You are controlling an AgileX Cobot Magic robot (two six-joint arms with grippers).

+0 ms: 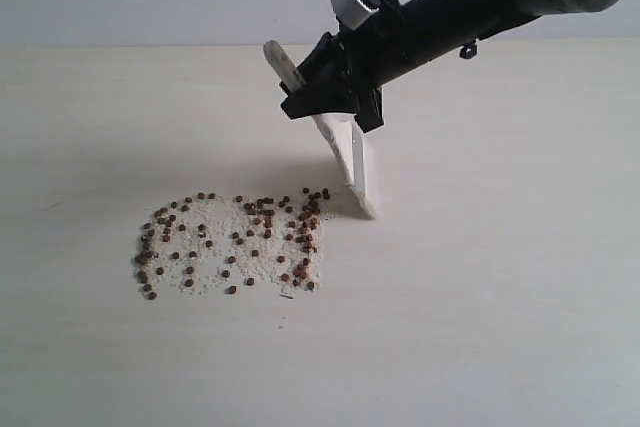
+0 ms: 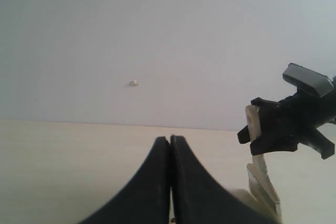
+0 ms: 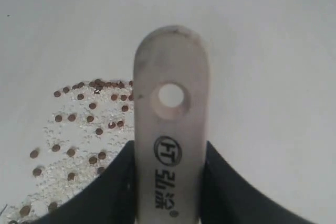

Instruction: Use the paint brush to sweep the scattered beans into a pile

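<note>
Gripping the paint brush (image 1: 352, 157) in the right hand (image 1: 335, 97), jaws pressed against both sides of the pale wooden handle, just below the hole at its end. Tilted steeply, handle end up toward the left, off-white bristles down at the surface (image 1: 500, 307). Touching down right at the right-hand edge of the beans (image 1: 235, 237), bristle tips just beside the nearest ones. Spread out in a loose, roughly square patch, reddish-brown dots over whitish crumbs (image 1: 215, 215), thicker along the far and right edges, not gathered into one heap. Same picture from the right wrist view: handle dead centre, beans scattered off to one side of it. Over to the left hand (image 2: 170, 148): shut tight, black fingers pressed flat together with nothing between them, facing across the surface toward the right hand and brush. Can't tell whether the bristles are bent.
</note>
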